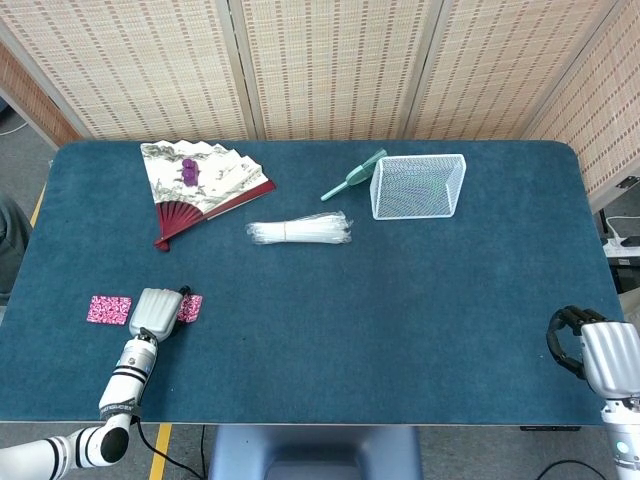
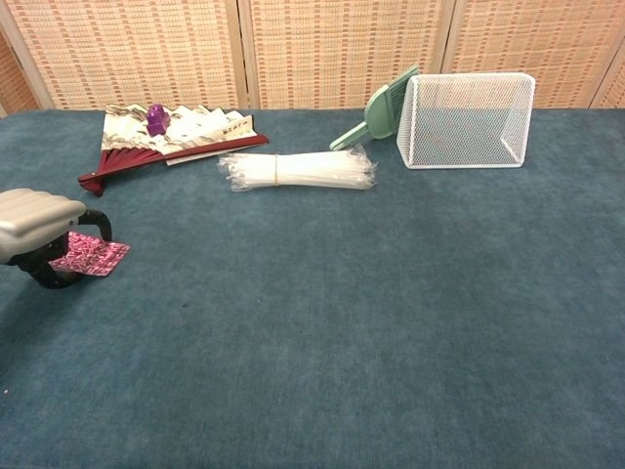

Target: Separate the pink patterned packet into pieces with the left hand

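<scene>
The pink patterned packet lies in two pieces near the table's front left. One piece (image 1: pixel 109 309) lies flat and free to the left of my left hand (image 1: pixel 155 312). The other piece (image 1: pixel 190 307) pokes out from the right side of that hand. In the chest view the hand (image 2: pixel 39 234) has its dark fingers curled down over this piece (image 2: pixel 93 254), gripping it against the cloth. A narrow strip of bare cloth separates the free piece from the hand. My right hand (image 1: pixel 592 350) sits at the front right edge with its fingers curled in and nothing in them.
A painted folding fan (image 1: pixel 200 180) with a small purple object (image 1: pixel 189 169) on it lies at the back left. A bundle of clear plastic strips (image 1: pixel 300 231) lies mid-table. A white wire basket (image 1: pixel 418 185) and a green scoop (image 1: pixel 353 175) stand at the back.
</scene>
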Controlling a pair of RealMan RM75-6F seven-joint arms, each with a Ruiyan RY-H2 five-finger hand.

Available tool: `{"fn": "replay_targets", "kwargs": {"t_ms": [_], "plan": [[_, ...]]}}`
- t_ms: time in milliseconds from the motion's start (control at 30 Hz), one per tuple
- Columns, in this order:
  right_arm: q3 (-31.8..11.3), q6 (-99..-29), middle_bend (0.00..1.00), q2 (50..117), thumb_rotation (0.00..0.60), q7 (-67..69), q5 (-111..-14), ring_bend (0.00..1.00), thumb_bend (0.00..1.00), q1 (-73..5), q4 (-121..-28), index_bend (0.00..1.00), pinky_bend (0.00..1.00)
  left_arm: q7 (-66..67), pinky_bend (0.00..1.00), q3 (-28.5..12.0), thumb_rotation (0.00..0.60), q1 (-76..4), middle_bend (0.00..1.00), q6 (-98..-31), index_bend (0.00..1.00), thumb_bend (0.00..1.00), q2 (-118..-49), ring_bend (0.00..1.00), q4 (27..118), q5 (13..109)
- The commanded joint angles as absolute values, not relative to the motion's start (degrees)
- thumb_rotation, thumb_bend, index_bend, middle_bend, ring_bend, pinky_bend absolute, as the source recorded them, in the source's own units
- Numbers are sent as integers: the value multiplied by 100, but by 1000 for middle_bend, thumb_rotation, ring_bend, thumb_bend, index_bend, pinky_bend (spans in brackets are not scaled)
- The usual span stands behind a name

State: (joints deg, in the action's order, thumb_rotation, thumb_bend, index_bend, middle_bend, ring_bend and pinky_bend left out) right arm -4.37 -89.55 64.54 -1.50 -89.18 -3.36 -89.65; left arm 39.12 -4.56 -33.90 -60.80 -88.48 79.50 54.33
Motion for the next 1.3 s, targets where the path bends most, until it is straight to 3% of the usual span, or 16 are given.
{"fn": "replay_targets", "kwargs": {"t_ms": [33,533,1067,1300], "plan": [[-436,-8952,550,6454,600,-152,-8919,576,465,-337,-8966,689,883,3905,1000,-449,600,-3380,1000,-6100,433,358,-8842,1000,7958,5449],[-432,-8942,550,6463,600,-175,-8917,576,465,-342,-8965,689,883,3990,1000,-332,600,-3179,1000,-6468,479,353,-8685,1000,8143,5566],[-421,-8890,550,6496,600,-259,-8903,576,464,-362,-8973,688,883,3720,1000,221,600,-2129,1000,-7570,499,353,-7943,1000,8784,6005],[-414,-8845,550,6505,600,-301,-8887,576,465,-378,-8981,689,883,3740,1000,324,600,-1875,1000,-7706,502,353,-7938,1000,8774,6120]]}}
